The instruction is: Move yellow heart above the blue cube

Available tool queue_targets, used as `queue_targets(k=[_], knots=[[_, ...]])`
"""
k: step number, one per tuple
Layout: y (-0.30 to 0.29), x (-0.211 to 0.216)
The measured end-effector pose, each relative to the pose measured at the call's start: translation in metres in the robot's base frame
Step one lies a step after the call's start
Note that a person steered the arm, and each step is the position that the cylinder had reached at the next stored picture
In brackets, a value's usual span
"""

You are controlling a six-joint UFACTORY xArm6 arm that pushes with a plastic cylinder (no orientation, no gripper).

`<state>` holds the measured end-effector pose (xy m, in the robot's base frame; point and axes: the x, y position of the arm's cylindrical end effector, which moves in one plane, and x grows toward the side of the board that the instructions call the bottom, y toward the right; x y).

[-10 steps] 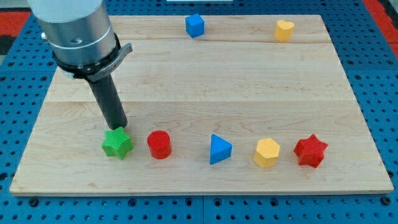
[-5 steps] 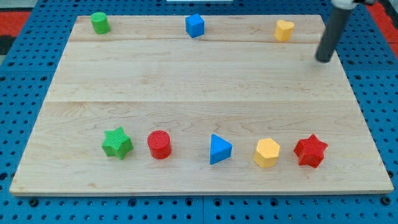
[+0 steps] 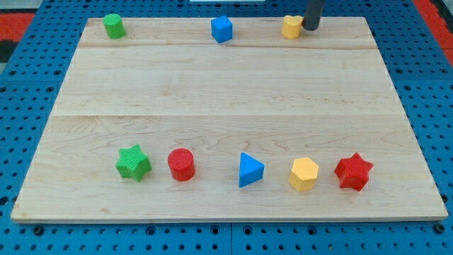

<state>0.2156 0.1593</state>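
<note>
While the rod was seen coming down from the view's top edge, my tip (image 3: 311, 28) was set against the right side of the yellow heart (image 3: 291, 27), touching it or as good as. No jaws are fitted to the rod, so nothing was clasped; contact was by its side only. The heart was found near the view's top edge of the wooden board (image 3: 226, 92), right of centre. The blue cube (image 3: 221, 29) was placed at approx. the same height, to the heart's left, w/ a clear gap between them. A green cylinder (image 3: 113, 25) was seen at the top-left corner, well apart from both.

Along the view's bottom a row of five was laid out, left to right: green star (image 3: 133, 163), red cylinder (image 3: 181, 164), blue triangle (image 3: 250, 170), yellow hexagon (image 3: 304, 173), red star (image 3: 353, 172). None of these were touched by the tip; all were well apart from it. The board was rested on a blue perforated table (image 3: 28, 92), w/ a red patch (image 3: 21, 15) at the top-left.
</note>
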Motion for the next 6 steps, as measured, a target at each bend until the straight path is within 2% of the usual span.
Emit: queue_targets(k=[2,4,5,6], knots=[[-0.083,-0.006],[-0.133,-0.018],[-0.185,-0.013],[-0.211,0.011]])
